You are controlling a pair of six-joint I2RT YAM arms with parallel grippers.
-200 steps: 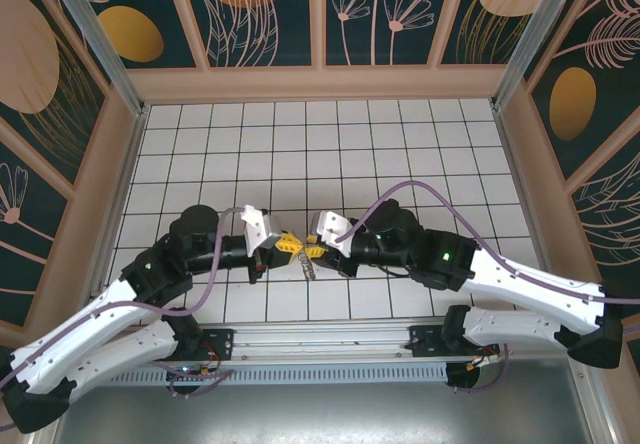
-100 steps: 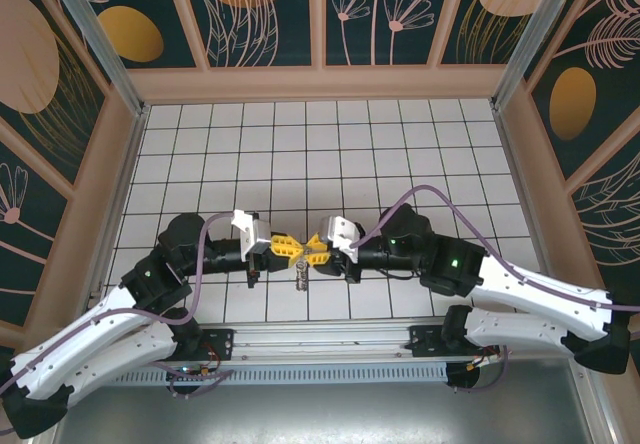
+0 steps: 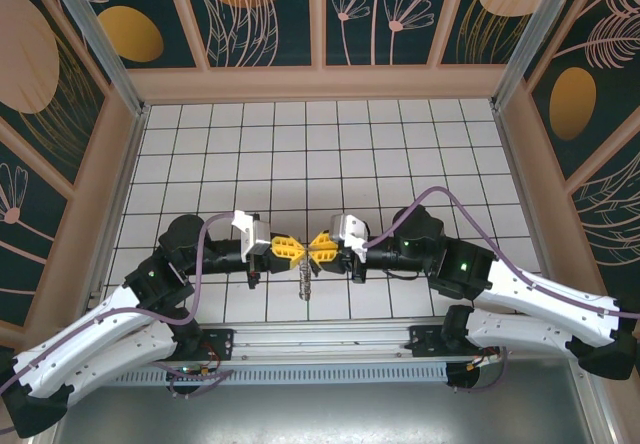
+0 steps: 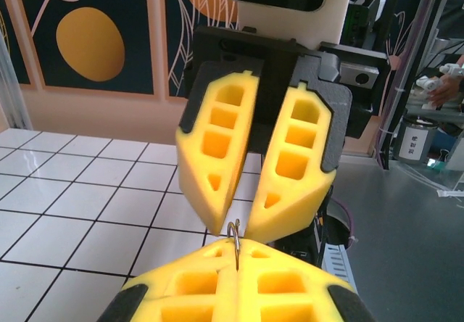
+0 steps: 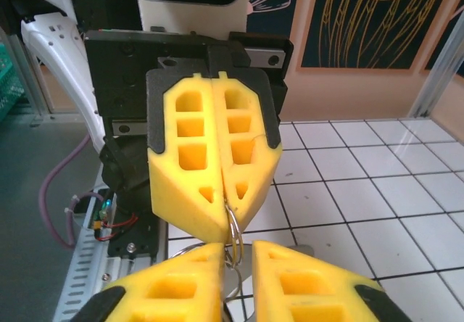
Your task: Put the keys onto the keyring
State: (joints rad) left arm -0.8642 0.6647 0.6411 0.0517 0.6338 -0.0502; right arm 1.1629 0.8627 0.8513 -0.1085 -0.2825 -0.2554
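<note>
Left pincer: the left gripper (image 3: 296, 250), with yellow ribbed fingers, is fully closed and pinches a thin silver wire keyring (image 4: 234, 236) at its very tips
Right pincer: the right gripper (image 3: 317, 246) faces it tip to tip, its yellow fingers a narrow slit apart with the ring's wire in the slit; whether they press on anything cannot be told
Key: a small pale silver metal key (image 3: 305, 282) dangles straight down below the meeting tips, above the white tiled table (image 3: 400, 144); whether it already rides the wire is too small to tell
Long axis: the key hangs vertical, at right angles to the line of the two arms; the ring stands upright, its plane running along that line
Nearer arm: both tips are at the ring; the left has hold of it
Coming move, as a judgement: the right fingers likely must guide the key along the wire while the left holds the ring steady
</note>
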